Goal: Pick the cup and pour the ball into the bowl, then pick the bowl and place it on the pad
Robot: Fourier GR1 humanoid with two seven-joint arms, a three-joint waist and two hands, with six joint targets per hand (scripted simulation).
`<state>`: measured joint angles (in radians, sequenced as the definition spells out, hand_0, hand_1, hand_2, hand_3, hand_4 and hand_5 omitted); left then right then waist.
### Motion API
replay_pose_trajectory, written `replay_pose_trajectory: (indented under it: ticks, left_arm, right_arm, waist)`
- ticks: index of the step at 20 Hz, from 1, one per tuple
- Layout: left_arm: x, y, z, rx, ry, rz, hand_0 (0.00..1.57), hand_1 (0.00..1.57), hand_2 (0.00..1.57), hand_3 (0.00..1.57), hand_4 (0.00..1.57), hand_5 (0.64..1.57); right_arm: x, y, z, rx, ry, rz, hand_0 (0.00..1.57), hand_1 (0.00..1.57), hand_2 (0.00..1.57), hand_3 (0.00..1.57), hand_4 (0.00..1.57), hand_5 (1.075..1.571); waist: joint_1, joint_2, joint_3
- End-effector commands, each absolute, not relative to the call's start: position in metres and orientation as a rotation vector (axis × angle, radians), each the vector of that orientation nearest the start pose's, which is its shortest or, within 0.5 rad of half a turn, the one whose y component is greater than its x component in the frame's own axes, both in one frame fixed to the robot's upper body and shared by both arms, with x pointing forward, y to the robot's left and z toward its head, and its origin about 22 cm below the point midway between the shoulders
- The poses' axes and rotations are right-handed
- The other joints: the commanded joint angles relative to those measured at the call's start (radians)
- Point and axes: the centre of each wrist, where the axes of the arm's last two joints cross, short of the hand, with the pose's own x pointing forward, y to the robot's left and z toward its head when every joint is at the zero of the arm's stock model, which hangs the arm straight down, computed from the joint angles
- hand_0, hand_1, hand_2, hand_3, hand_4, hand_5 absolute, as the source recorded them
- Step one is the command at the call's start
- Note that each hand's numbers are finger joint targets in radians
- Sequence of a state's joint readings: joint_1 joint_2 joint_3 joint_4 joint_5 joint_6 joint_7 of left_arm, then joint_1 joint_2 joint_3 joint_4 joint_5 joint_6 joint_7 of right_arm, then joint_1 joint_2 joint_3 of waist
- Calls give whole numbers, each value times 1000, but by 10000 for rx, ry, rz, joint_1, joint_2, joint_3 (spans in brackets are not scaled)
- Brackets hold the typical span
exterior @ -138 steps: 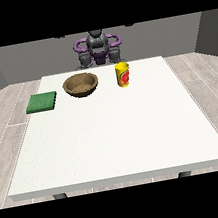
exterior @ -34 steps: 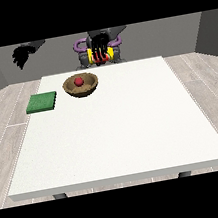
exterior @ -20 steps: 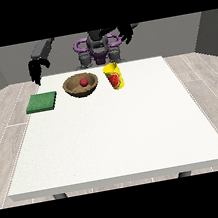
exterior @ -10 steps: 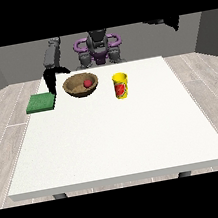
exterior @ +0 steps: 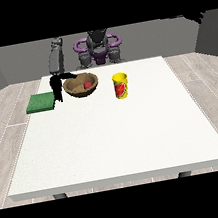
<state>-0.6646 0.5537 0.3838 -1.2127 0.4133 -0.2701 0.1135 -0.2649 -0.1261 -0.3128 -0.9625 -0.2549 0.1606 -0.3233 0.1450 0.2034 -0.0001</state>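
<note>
Red ball (exterior: pixel 87 85) held in wooden bowl (exterior: pixel 80 85); yellow cup (exterior: pixel 121 85) upright right. Hand at view's left (exterior: pixel 56 85) at bowl's left rim; fingers' state cannot be told. Green pad (exterior: pixel 40 102) left.

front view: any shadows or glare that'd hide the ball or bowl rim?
Front view: flat, even light and no glare on the table; the red ball shows clearly inside the bowl. The black hand at the view's left is dark against the bowl's left rim, so contact there cannot be told. The yellow cup is crisp, casting almost no shadow.
</note>
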Motion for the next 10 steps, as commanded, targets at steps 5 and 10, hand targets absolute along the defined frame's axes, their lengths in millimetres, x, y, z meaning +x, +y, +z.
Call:
replay_pose_trajectory:
  ticks: [5,10]
  left_arm:
    - [341,422,226,17,-19446,-33,0,0,0,0,250,1498]
    - [337,434,228,183,-19223,-130,0,0,0,0,238,1504]
  right_arm:
    - [300,-287,-89,620,-15581,-2759,0,0,0,0,0,1571]
    - [296,-248,-102,1368,-15159,-3074,0,0,0,0,157,1556]
  waist:
    - [-202,126,8]
    - [-259,56,6]
